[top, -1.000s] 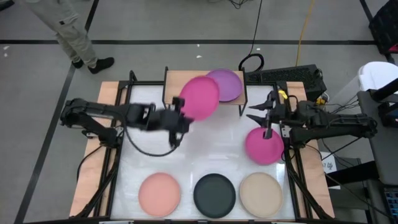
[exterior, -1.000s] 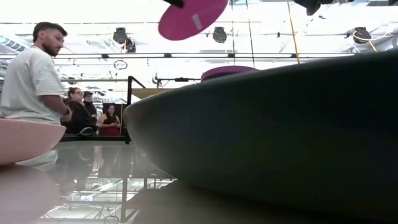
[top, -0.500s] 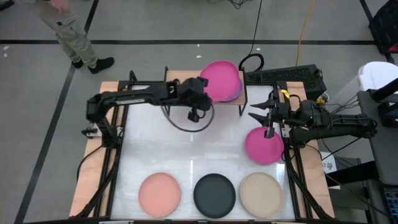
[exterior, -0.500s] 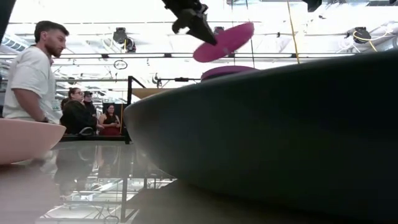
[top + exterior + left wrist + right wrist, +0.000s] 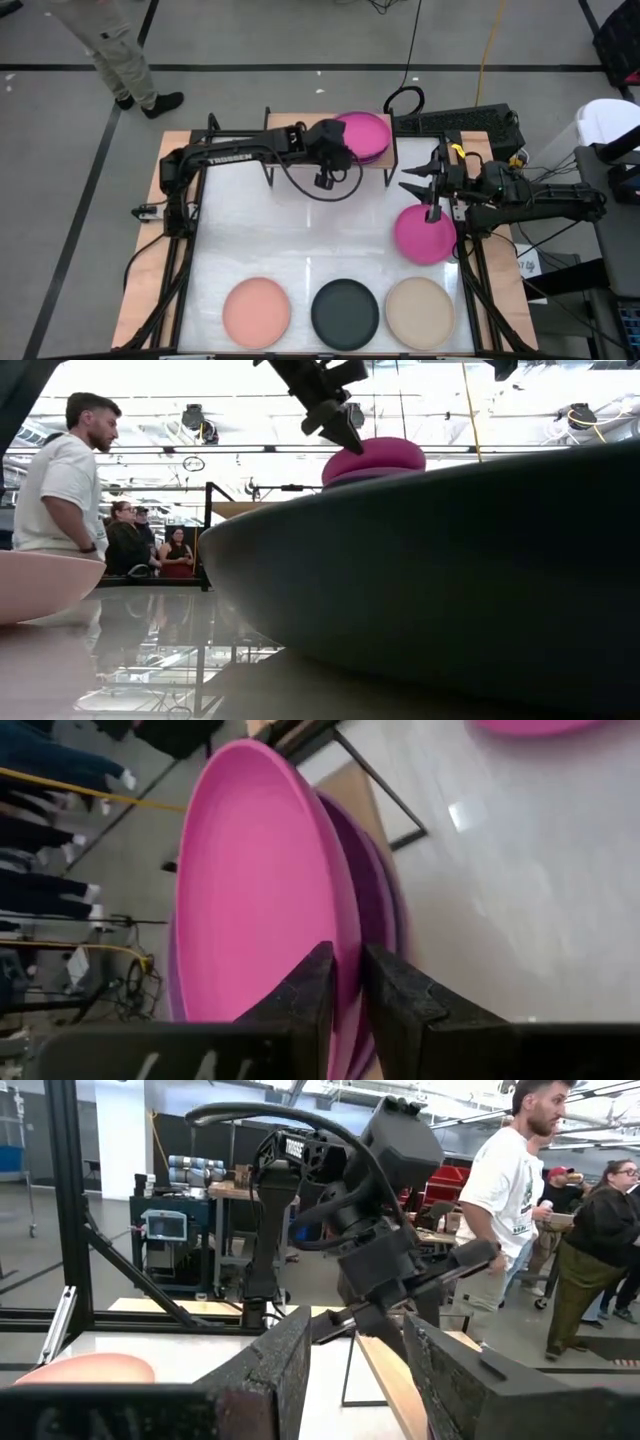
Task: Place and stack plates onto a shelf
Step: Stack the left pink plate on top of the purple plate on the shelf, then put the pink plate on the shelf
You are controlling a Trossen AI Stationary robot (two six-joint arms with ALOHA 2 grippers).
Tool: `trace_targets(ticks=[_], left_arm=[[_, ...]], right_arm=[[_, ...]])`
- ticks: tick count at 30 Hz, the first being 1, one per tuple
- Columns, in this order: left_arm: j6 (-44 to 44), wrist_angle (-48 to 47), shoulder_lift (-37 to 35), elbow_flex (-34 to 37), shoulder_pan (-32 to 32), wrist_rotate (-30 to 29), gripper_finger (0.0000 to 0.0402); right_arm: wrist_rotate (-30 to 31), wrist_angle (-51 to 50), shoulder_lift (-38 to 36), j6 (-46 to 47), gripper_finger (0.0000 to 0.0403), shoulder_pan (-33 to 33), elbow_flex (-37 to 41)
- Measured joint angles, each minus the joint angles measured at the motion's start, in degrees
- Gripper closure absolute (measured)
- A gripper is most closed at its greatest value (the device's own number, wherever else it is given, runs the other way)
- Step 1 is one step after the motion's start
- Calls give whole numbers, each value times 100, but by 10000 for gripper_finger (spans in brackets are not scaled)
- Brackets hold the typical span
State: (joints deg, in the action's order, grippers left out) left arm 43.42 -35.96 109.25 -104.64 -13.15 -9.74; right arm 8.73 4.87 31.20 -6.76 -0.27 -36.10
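A magenta plate (image 5: pixel 365 133) lies on a purple plate (image 5: pixel 384 152) at the right end of the light-wood shelf (image 5: pixel 285 125), at the table's far edge. My left gripper (image 5: pixel 335 160) is starting to open on this magenta plate at its near-left edge; both also show in the low view, the gripper (image 5: pixel 345 430) beside the plate (image 5: pixel 380 455). My right gripper (image 5: pixel 415 183) is open and empty, high above the far edge of a second magenta plate (image 5: pixel 425 235) that lies flat on the white tabletop at the right. My left gripper has the magenta plate's rim (image 5: pixel 347 955) between its two fingers, one finger (image 5: pixel 300 1005) on the upper face and the other (image 5: pixel 400 1010) under it, next to the purple plate (image 5: pixel 378 905). The fingers come from the table's left and near side. The plate rests on the purple plate.
A salmon plate (image 5: pixel 256 312), a dark grey plate (image 5: pixel 345 311) and a beige plate (image 5: pixel 419 311) lie in a row along the near edge. The left half of the shelf board is bare. A person (image 5: pixel 110 45) stands beyond the far left corner; others stand behind (image 5: pixel 150 540).
My left gripper has carried the magenta plate toward the table's far right, from above the shelf's middle to above the purple plate. It has then lowered the plate, which was tilted in the air and now lies on the purple plate. The gripper is starting to open on the rim.
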Motion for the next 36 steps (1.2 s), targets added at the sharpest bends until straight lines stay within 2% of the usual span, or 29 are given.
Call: trace_targets(ticks=[6, 12, 14, 18, 20, 27, 32, 36], left_arm=[[-27, 329, -21, 0, 5, 0, 330], [-341, 318, -24, -4, 15, -33, 253], [-356, 329, -26, -4, 18, -243, 224], [-566, 324, -167, 6, 115, -1092, 190], [-646, 306, -399, 2, 180, -1302, 185], [-1494, 257, -1306, -2, 442, -1305, 183], [-2083, -138, -1957, 15, 728, -1280, 183], [-2417, 72, -2462, 579, 1015, -1285, 183]], right_arm=[[0, 3, -2, -7, 261, 0, 0], [0, 54, -2, -7, 261, 0, 0], [0, 56, -1, -3, 261, 0, 0], [-2, 51, -2, 7, 261, 0, 0], [0, 51, -2, 7, 261, 0, 0], [2, 12, 0, 9, 261, 0, 0], [2, -74, -1, 11, 261, 1, 0], [4, -198, 0, 112, 261, 0, 0]])
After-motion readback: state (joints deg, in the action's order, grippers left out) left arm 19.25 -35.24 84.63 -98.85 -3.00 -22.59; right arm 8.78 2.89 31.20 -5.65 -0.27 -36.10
